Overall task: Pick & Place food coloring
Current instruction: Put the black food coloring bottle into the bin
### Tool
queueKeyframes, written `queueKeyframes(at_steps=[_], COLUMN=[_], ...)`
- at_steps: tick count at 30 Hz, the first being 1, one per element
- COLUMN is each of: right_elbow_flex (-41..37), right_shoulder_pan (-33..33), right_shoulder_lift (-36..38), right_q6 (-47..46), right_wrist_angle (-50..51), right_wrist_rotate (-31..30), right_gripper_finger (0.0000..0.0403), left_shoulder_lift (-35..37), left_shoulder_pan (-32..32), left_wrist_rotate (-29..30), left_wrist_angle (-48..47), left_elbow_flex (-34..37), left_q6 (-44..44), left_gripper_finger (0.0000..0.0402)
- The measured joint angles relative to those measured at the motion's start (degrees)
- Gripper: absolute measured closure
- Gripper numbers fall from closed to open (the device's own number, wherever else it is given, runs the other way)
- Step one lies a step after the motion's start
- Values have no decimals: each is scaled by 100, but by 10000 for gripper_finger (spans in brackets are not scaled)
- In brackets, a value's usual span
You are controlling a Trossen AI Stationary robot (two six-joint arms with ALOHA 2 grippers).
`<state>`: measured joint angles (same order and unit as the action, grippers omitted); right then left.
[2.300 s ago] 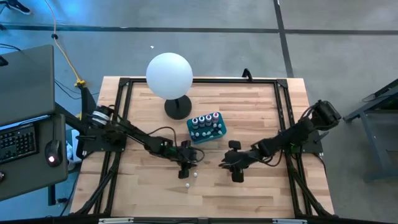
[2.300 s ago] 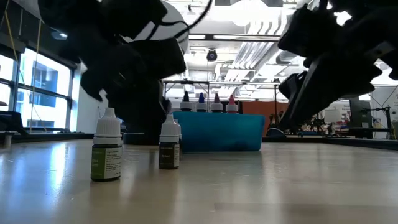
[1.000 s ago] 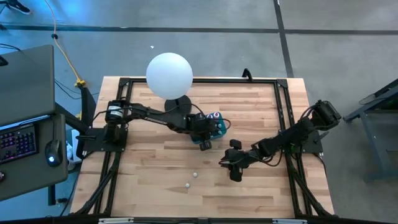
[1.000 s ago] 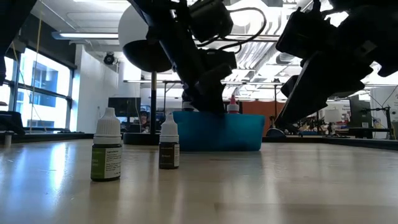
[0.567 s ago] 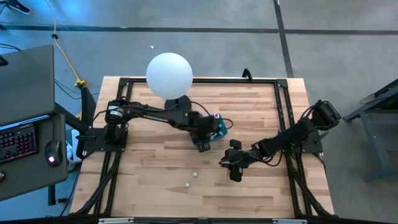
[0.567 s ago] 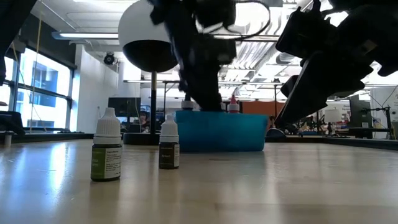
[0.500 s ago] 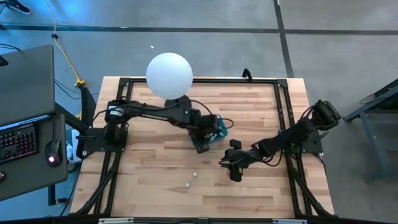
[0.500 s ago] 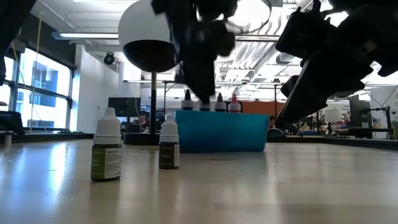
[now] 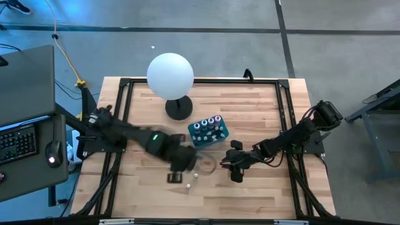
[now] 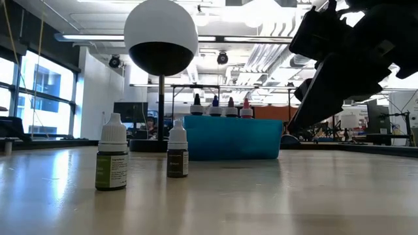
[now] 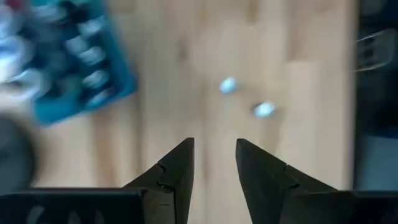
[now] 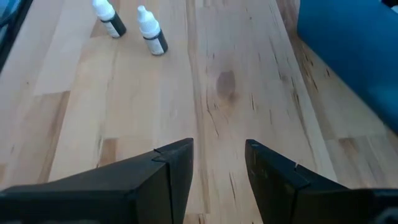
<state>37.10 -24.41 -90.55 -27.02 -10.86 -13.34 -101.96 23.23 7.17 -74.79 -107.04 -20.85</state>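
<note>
Two small food coloring bottles with white caps and dark bodies stand upright on the wood near the table's near edge (image 9: 187, 186) (image 9: 195, 175). The low view shows them too (image 10: 112, 163) (image 10: 177, 158). More bottles stand in the teal tray (image 9: 207, 130); their dark, blue and red tops (image 10: 215, 103) rise above its wall (image 10: 232, 138). My left gripper (image 9: 176, 174) hovers open just left of the two loose bottles, which lie ahead of it in its wrist view (image 11: 214, 152). My right gripper (image 9: 232, 167) waits open to their right (image 12: 219, 152).
A white globe lamp (image 9: 170, 75) stands on a dark round base (image 9: 179, 107) behind the tray. Black frame rails (image 9: 119, 125) run along the table's sides. Bare wood lies between the two grippers and toward the near edge.
My left gripper has left the teal tray and swung fast toward the near edge, ending beside the two loose bottles; it is blurred from the motion. The tray has barely moved. The two loose bottles have not moved.
</note>
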Motion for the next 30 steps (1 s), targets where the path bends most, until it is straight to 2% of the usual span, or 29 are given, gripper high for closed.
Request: queueKeyframes(at_steps=[2,3,7,10,13,16,18,25,30], right_elbow_flex=[0,0,0,0,2,53,294,1689,2480], right_shoulder_pan=[1,1,0,-12,-47,-76,-43,62,212], right_shoulder_lift=[-1,-1,-5,-35,-347,-934,-1322,-2344,-2698], right_q6=[0,2,10,328,742,936,953,1657,1694], right_wrist_angle=[-63,-91,-376,-788,-1715,-2737,-3000,-2320,-1190], right_wrist_rotate=[0,0,2,-2,-44,147,301,190,62], right_gripper_finger=[265,265,265,265,265,263,253,197,182], left_shoulder_lift=[153,205,179,159,63,84,88,84,86], left_shoulder_pan=[514,717,1587,2127,2420,2518,2515,2470,2434], left_wrist_rotate=[705,871,1060,1180,1361,1785,1848,1763,1752], left_wrist_angle=[-422,-437,-567,-154,498,1043,1170,1266,1346], left_elbow_flex=[35,25,249,733,1370,1910,2182,2640,2664], left_q6=[-504,-750,-1800,-1982,-2135,-2483,-2746,-3141,-3214], left_gripper_finger=[287,287,287,287,287,287,287,287,287])
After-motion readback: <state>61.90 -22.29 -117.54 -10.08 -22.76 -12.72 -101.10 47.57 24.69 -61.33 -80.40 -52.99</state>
